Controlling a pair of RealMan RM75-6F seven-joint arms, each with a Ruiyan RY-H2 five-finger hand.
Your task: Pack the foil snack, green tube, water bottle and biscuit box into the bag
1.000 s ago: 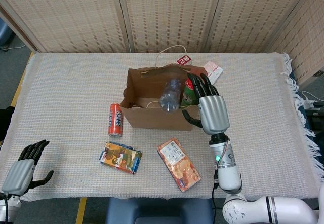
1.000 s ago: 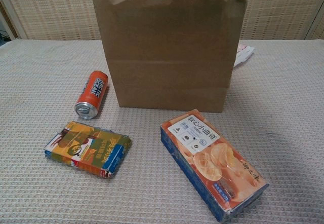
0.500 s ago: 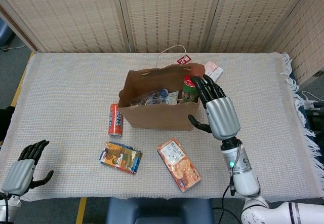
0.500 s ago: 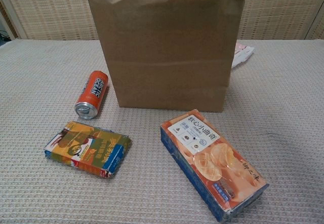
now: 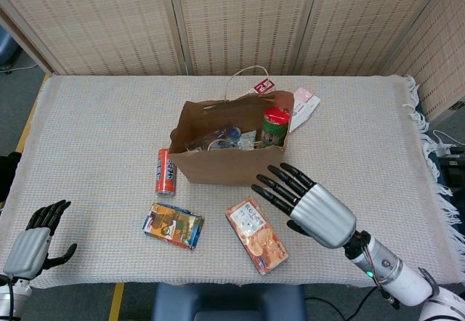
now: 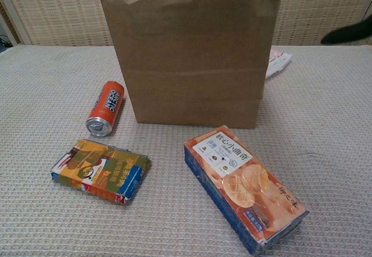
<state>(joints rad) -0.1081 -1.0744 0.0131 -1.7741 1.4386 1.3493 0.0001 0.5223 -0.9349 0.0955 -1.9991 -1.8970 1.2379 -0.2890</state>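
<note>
The table [image 5: 94,118], covered in a pale woven cloth, is bearing everything, and the brown paper bag [image 6: 192,59] is standing upright near its middle with its mouth open. Inside the bag, in the head view, the green tube [image 5: 275,127] with its red cap is standing at the right end, and the water bottle [image 5: 218,138] is lying beside it toward the left. The right hand [image 5: 309,203] is hovering above the cloth in front of the bag's right corner, its fingers spread wide and pointing forward-left toward the bag, holding nothing; in the chest view only a dark fingertip is showing at the right edge. The biscuit box [image 6: 244,185] is lying flat on the cloth in front of the bag, angled, apart from the hand. The left hand [image 5: 33,242] is hovering above the near left corner of the table, fingers apart and gripping nothing. The foil snack [image 6: 100,170] is lying flat to the left of the box. An orange can [image 6: 106,108] is lying on its side just left of the bag. A white and pink packet [image 5: 305,107] is peeking out behind the bag's right side.
</note>
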